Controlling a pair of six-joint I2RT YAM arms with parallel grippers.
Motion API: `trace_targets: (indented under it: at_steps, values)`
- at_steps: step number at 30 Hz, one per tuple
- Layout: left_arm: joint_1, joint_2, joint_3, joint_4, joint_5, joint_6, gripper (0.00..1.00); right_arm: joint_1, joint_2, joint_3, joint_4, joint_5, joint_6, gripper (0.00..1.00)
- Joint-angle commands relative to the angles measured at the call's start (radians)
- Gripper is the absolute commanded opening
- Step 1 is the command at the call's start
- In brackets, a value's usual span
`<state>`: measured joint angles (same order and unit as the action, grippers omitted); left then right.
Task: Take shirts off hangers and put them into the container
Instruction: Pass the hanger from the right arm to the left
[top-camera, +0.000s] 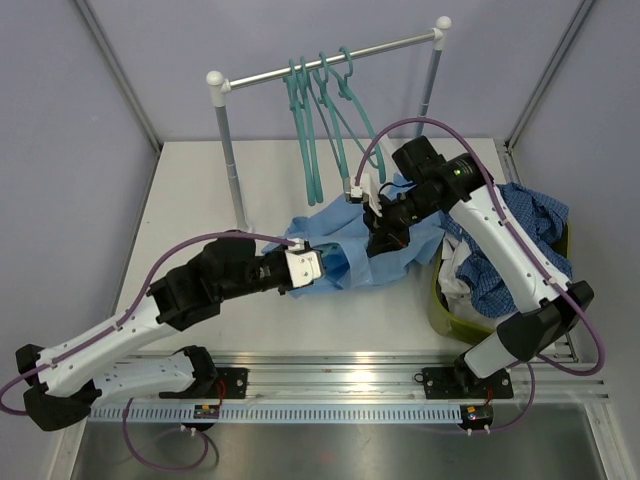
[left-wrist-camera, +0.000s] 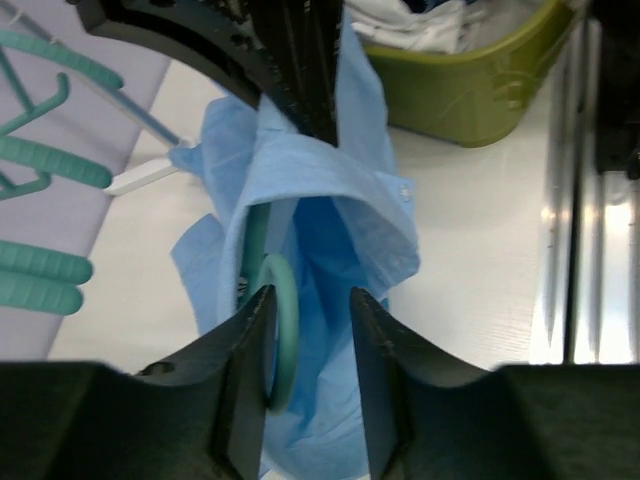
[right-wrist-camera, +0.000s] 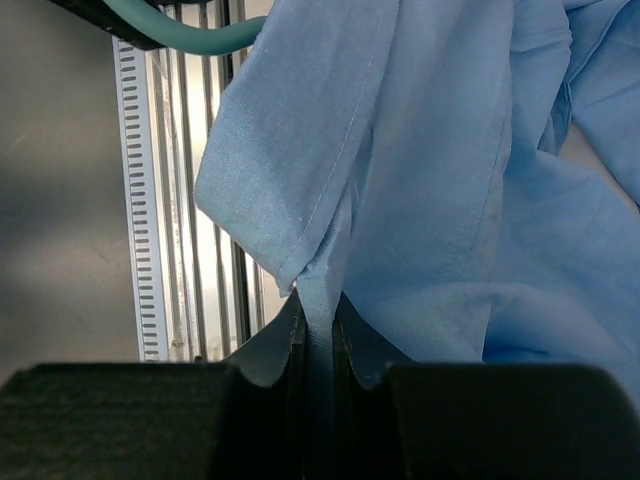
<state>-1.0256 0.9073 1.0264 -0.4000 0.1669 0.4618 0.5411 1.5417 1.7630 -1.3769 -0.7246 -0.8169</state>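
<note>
The light blue shirt (top-camera: 405, 255) is held up over the table between my two grippers. Its teal hanger (left-wrist-camera: 281, 318) is still inside the collar. My left gripper (top-camera: 325, 265) (left-wrist-camera: 310, 370) stands open around the hanger's hook, which lies against the left finger (left-wrist-camera: 245, 380); the other finger stays apart from it. My right gripper (top-camera: 380, 235) (right-wrist-camera: 318, 330) is shut on a fold of the shirt (right-wrist-camera: 450, 150), pinched flat between its jaws. The olive-green container (top-camera: 447, 315) (left-wrist-camera: 480, 85) at the right holds a dark blue check shirt (top-camera: 530, 215) and a white one (top-camera: 458, 272).
Four bare teal hangers (top-camera: 320, 110) (left-wrist-camera: 40, 160) hang on the silver rail (top-camera: 330, 62) at the back. The rail's post (top-camera: 233, 170) stands left of the shirt. A metal rail (top-camera: 330, 385) runs along the table's near edge.
</note>
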Motion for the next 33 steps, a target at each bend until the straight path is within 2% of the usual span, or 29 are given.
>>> trace_targets:
  at_steps: [1, 4, 5, 7, 8, 10, 11, 12, 14, 17, 18, 20, 24, 28, 33]
  values:
    - [-0.025, 0.001, 0.014, 0.055, -0.194, 0.046, 0.26, 0.010, 0.001, 0.038, -0.102, -0.052, -0.010, 0.00]
    - [-0.040, 0.011, -0.003, 0.084, -0.266, 0.046, 0.13, 0.010, 0.004, 0.038, -0.100, -0.071, -0.007, 0.00]
    - [-0.041, 0.015, -0.005, 0.082, -0.276, 0.044, 0.03, 0.011, 0.005, 0.041, -0.100, -0.075, -0.007, 0.00]
    - [-0.041, 0.019, -0.008, 0.082, -0.287, 0.002, 0.00, 0.010, 0.012, 0.046, -0.094, -0.073, 0.002, 0.00]
    - [-0.039, 0.015, -0.011, 0.082, -0.277, -0.018, 0.00, 0.010, 0.015, 0.050, -0.088, -0.065, 0.011, 0.05]
    - [-0.041, -0.001, -0.022, 0.098, -0.244, -0.099, 0.00, 0.010, 0.009, 0.053, -0.051, -0.029, 0.059, 0.25]
    - [-0.041, -0.016, -0.032, 0.104, -0.238, -0.129, 0.00, 0.010, 0.003, 0.059, -0.039, -0.018, 0.074, 0.56]
    - [-0.039, -0.024, -0.038, 0.107, -0.230, -0.187, 0.00, 0.010, -0.014, 0.065, -0.012, 0.019, 0.114, 0.69]
    - [-0.039, -0.039, -0.042, 0.086, -0.233, -0.289, 0.00, 0.010, -0.041, 0.087, 0.021, 0.062, 0.149, 0.88]
    - [-0.027, -0.051, -0.042, 0.055, -0.234, -0.435, 0.00, 0.010, -0.104, 0.121, 0.084, 0.155, 0.222, 0.98]
    - [-0.016, -0.051, -0.039, 0.046, -0.240, -0.463, 0.00, 0.010, -0.124, 0.128, 0.093, 0.172, 0.252, 0.99]
    - [0.002, -0.050, -0.031, 0.036, -0.239, -0.617, 0.00, 0.010, -0.138, 0.128, 0.101, 0.160, 0.288, 0.98]
    - [0.087, -0.032, -0.037, 0.085, -0.121, -0.859, 0.00, 0.013, -0.150, 0.005, 0.169, 0.042, 0.389, 0.91]
    - [0.111, -0.010, -0.037, 0.150, -0.075, -1.006, 0.00, 0.059, -0.155, -0.115, 0.254, 0.128, 0.443, 0.89]
    - [0.124, -0.001, -0.025, 0.214, -0.079, -1.081, 0.00, 0.135, -0.120, -0.112, 0.285, 0.275, 0.461, 0.90]
